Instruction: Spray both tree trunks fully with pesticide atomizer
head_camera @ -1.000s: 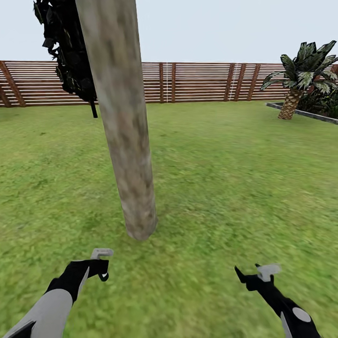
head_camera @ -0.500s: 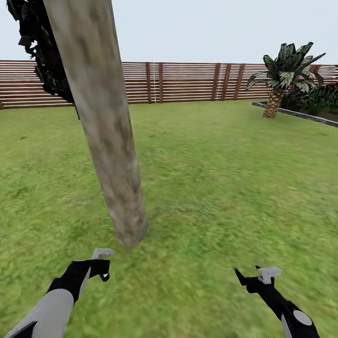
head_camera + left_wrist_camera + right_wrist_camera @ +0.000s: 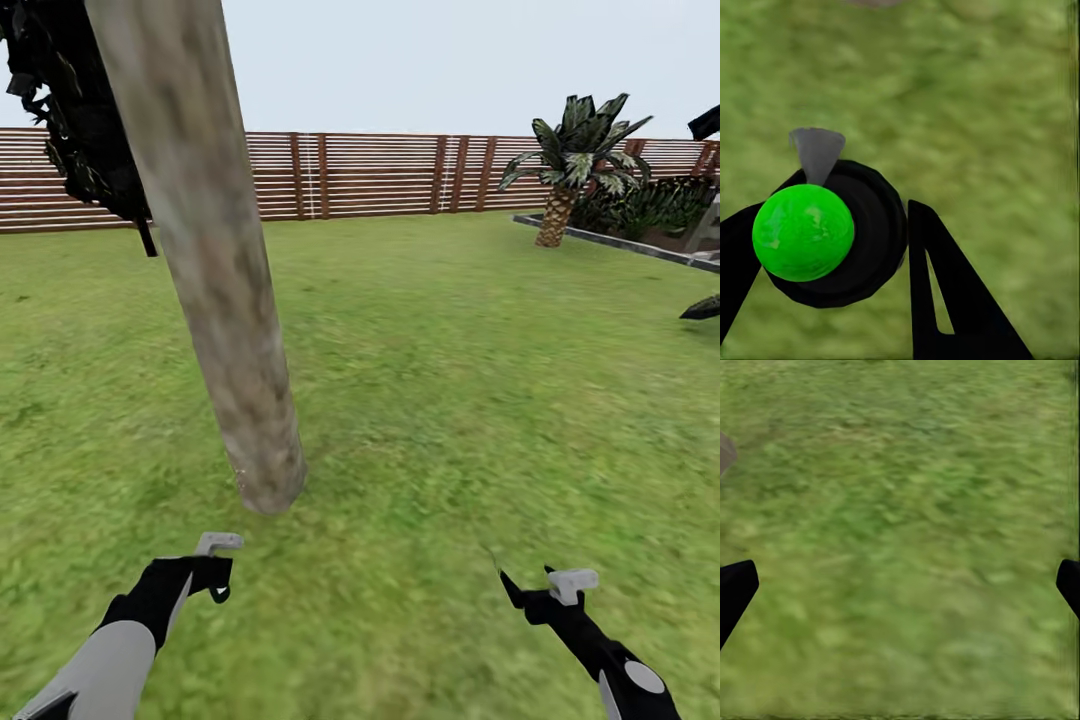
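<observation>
Pesticide atomizer sits in your left gripper: in the left wrist view you see its black round body with a bright green ball on top, pinched between the two black fingers. In the head view the same gripper hangs low over the grass.

Your tree trunk stands just ahead of that hand and a little toward your right. It is thick and grey-brown, its long way goes up, and it leans away to your left as it climbs. Its foot meets the lawn near the left gripper, so your left arm is the nearer one.

Your right gripper is well apart from the trunk. Its fingers are spread wide and hold nothing.

I think you should tip the bottle up at the trunk to spray.
</observation>
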Controlling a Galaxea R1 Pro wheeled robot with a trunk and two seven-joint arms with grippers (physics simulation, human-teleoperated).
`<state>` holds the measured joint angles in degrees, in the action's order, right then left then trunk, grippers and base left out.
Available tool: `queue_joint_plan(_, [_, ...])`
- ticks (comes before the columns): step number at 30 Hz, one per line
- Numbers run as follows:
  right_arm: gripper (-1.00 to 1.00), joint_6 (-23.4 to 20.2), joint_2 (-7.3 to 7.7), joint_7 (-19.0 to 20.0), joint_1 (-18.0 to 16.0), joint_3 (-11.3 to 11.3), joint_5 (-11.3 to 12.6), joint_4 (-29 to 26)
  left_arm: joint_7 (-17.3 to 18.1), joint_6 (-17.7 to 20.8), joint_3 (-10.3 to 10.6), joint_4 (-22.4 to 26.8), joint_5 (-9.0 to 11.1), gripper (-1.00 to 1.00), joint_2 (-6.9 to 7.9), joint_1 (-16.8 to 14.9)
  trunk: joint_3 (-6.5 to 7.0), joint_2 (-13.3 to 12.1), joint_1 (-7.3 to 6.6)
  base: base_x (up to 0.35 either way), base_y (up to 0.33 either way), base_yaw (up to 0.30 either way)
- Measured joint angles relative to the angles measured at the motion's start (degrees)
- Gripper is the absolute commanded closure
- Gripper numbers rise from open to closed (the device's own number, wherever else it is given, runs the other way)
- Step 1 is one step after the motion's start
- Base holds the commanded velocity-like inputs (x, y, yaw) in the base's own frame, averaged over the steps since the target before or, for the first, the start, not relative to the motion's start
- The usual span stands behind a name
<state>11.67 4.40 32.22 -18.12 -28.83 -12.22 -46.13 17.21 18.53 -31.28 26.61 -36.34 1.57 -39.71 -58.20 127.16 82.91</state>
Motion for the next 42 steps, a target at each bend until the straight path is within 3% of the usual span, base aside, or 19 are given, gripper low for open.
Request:
queue_joint_plan(2, [-1.0, 0.0, 0.03, 0.0, 0.0, -0.5, 0.0, 0.0, 0.0, 0.0, 0.9, 0.1, 0.0, 1.0, -0.2, 0.0, 0.0, 0.0, -0.01, -0.116, 0.272, -0.277])
queue_joint_plan(5, [-1.0, 0.0, -0.03, 0.1, 0.0, -3.3, 0.0, 0.0, 0.0, 0.1, 1.9, 0.1, 0.0, 1.0, -0.08, 0.0, 0.0, 0.0, -0.02, -0.032, 0.1, -0.075])
queue_joint_plan(9, [-1.0, 0.0, -0.12, 0.1, 0.0, -3.5, 0.0, 0.1, 0.6, 0.2, 1.5, 1.0, 0.3, 1.0, 0.63, -0.3, 0.01, 0.0, -0.02, -0.003, 0.009, -0.006])
queue_joint_plan(13, [-1.0, 0.0, -0.3, 0.1, 0.0, -3.5, 0.0, 0.1, 2.5, 9.6, 1.7, 7.0, 0.2, 1.0, 0.63, -0.8, 0.0, 0.0, 0.0, -0.169, 0.0, 0.0])
queue_joint_plan(16, [-1.0, 0.0, -0.25, 0.2, 0.0, -3.5, 0.0, 0.0, 9.9, 15.5, 1.8, 15.9, 0.4, 1.0, 0.48, -1.0, 0.01, 0.0, 0.01, -0.264, 0.0, 0.0])
queue_joint_plan(18, [-1.0, 0.0, -0.24, 0.1, 0.0, -3.5, 0.0, 0.0, 13.3, 17.4, 2.2, 17.8, 0.3, 1.0, 0.61, -1.1, 0.0, 0.0, -0.01, -0.071, 0.0, 0.0])
queue_joint_plan(20, [-1.0, 0.0, -0.23, 0.1, 0.0, -3.5, 0.0, 0.0, 15.5, 19.6, 6.5, 21.3, 0.3, 1.0, 0.72, -2.4, 0.01, 0.0, -0.02, -0.01, 0.0, 0.0])
queue_joint_plan(22, [-1.0, 0.1, -0.23, 0.1, 0.0, -3.6, 0.0, 0.0, 16.0, 25.3, 9.3, 24.1, 0.2, 1.0, 0.73, -4.6, 0.02, 0.0, -0.02, -0.002, 0.0, 0.0])
queue_joint_plan(24, [-1.0, 0.1, -0.23, 0.1, 0.0, -3.6, 0.0, 0.0, 16.9, 27.9, 10.2, 25.5, 0.4, 1.0, 0.77, -5.9, 0.01, 0.0, -0.02, 0.0, 0.0, 0.0])
queue_joint_plan(27, [-1.0, 0.1, -0.17, 0.1, 0.0, -3.6, 0.0, 0.0, 19.4, 29.0, 10.7, 26.4, 0.2, 1.0, 1.78, -7.3, 0.0, 0.0, -0.02, 0.0, 0.0, 0.0])
queue_joint_plan(32, [-1.0, 0.1, -0.14, 0.1, 0.0, -3.6, 0.0, 0.0, 20.4, 29.1, 10.8, 26.0, -0.1, 1.0, 2.58, -7.0, 0.0, 0.0, 0.01, -0.146, 0.066, 0.0])
queue_joint_plan(35, [-1.0, 0.1, -0.14, 0.1, 0.0, -3.6, 0.0, 0.0, 20.5, 29.1, 10.7, 25.8, -0.3, 1.0, 5.14, -7.4, 0.0, 0.0, -0.01, -0.151, 0.087, 0.0])
queue_joint_plan(38, [-1.0, 0.1, -0.14, 0.1, 0.0, -3.6, 0.0, 0.0, 20.5, 29.4, 10.7, 26.1, 0.6, 1.0, 5.79, -8.0, 0.01, 0.0, -0.02, -0.025, 0.015, 0.0])
queue_joint_plan(40, [-1.0, 0.1, -0.14, 0.1, 0.0, -3.6, 0.0, -0.1, 21.3, 30.6, 10.7, 25.8, 0.7, 1.0, 5.88, -11.3, 0.01, 0.0, -0.02, -0.005, 0.003, 0.0])
queue_joint_plan(42, [-1.0, 0.1, -0.14, 0.1, 0.0, -3.6, 0.0, -0.1, 23.6, 34.6, 10.8, 25.6, 0.7, 1.0, 5.93, -15.4, 0.01, 0.0, -0.02, -0.001, 0.001, 0.0])
